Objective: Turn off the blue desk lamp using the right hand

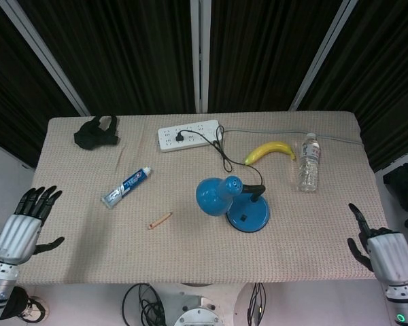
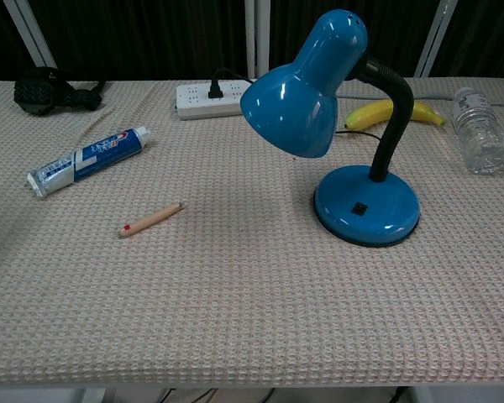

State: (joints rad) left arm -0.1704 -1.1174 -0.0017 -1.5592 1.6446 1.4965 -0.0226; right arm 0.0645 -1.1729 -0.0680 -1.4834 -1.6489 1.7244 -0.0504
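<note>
The blue desk lamp (image 1: 216, 195) stands right of the table's middle, its shade (image 2: 298, 92) tipped to the left. Its round base (image 2: 367, 210) carries a small black switch (image 2: 360, 207), and no glow shows under the shade. My right hand (image 1: 384, 257) is off the table's front right corner, well away from the lamp; one finger is stretched out, the rest are curled in, and it holds nothing. It does not show in the chest view. My left hand (image 1: 20, 227) hangs off the front left corner with its fingers spread and empty.
A white power strip (image 1: 188, 134) with the lamp's cord lies at the back. A banana (image 1: 269, 150) and a water bottle (image 1: 308, 163) are right of the lamp. A toothpaste tube (image 1: 126, 187), a pencil (image 1: 160, 220) and a black object (image 1: 95, 132) lie to the left.
</note>
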